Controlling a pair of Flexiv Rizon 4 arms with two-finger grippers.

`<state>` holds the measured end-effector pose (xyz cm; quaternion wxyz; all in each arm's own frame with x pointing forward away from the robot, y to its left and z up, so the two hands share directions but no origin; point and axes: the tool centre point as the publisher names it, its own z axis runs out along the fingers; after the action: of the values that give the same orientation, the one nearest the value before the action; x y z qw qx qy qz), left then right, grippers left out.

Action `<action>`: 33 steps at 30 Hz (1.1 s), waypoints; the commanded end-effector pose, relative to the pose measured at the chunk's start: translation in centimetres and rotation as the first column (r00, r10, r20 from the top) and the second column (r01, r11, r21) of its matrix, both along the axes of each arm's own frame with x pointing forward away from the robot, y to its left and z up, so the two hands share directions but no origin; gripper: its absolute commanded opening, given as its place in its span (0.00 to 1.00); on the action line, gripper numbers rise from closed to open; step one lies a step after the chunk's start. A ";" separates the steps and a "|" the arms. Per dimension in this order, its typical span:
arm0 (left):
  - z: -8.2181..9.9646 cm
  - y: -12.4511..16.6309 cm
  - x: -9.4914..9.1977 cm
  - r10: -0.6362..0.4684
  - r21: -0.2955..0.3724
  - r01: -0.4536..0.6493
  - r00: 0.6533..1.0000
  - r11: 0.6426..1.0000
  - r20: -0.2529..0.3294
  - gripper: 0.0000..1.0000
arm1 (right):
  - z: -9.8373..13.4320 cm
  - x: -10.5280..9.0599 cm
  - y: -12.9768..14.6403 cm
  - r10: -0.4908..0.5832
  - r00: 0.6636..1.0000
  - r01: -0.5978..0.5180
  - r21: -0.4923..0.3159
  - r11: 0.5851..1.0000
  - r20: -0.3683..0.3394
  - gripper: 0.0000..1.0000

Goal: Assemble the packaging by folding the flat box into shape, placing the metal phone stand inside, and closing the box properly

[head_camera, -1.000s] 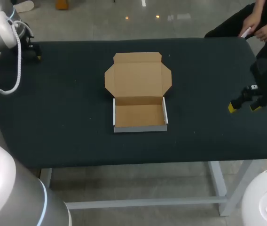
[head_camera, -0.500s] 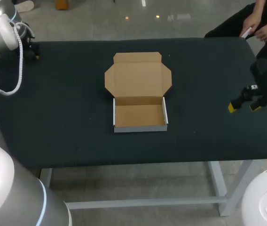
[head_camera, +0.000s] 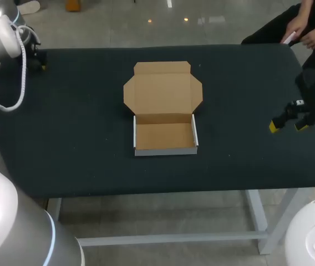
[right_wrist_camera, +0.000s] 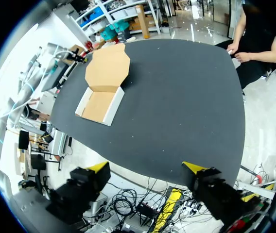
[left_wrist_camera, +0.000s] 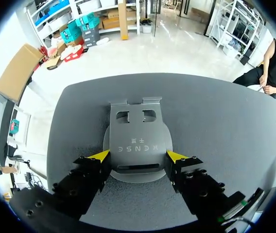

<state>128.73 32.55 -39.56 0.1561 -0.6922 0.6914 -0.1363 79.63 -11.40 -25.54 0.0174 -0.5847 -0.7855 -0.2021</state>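
The dark metal phone stand (left_wrist_camera: pixel 137 131) lies flat on the black table, and my left gripper (left_wrist_camera: pixel 138 156) is shut on it, one yellow tip against each of its side edges. In the head view that left gripper (head_camera: pixel 35 58) is at the table's far left corner, where the stand itself is hard to make out. The cardboard box (head_camera: pixel 164 136) stands folded into a tray at the table's middle, its lid (head_camera: pixel 163 88) lying flat and open behind it. My right gripper (head_camera: pixel 288 124) hovers open at the right side, far from the box (right_wrist_camera: pixel 101 104).
The black table top (head_camera: pixel 80 122) is bare between the box and each gripper. My right gripper (right_wrist_camera: pixel 145 170) hangs over the table's near right edge. A white cable (head_camera: pixel 21 72) loops from my left arm over the far left corner.
My left gripper has stayed at the table's far left corner. The box and the right arm have not moved.
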 end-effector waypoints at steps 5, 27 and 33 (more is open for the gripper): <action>0.0 0.1 0.6 0.010 -0.001 -0.011 0.963 1.000 -0.270 0.00 | 0.2 -0.1 -0.1 0.003 1.000 -0.003 0.002 1.000 -0.004 1.00; -0.5 0.1 1.4 0.022 0.002 -0.022 0.964 1.000 -0.266 0.79 | 0.2 -0.1 -0.1 0.003 1.000 -0.003 0.002 1.000 -0.004 1.00; -0.8 0.2 1.5 0.026 0.000 -0.027 0.963 1.000 -0.268 0.84 | 0.2 -0.1 -0.1 0.003 1.000 -0.003 0.002 1.000 -0.004 1.00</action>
<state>128.85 32.43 -39.69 0.1589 -0.6980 0.6853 -0.1340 79.63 -11.40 -25.54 0.0174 -0.5847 -0.7855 -0.2021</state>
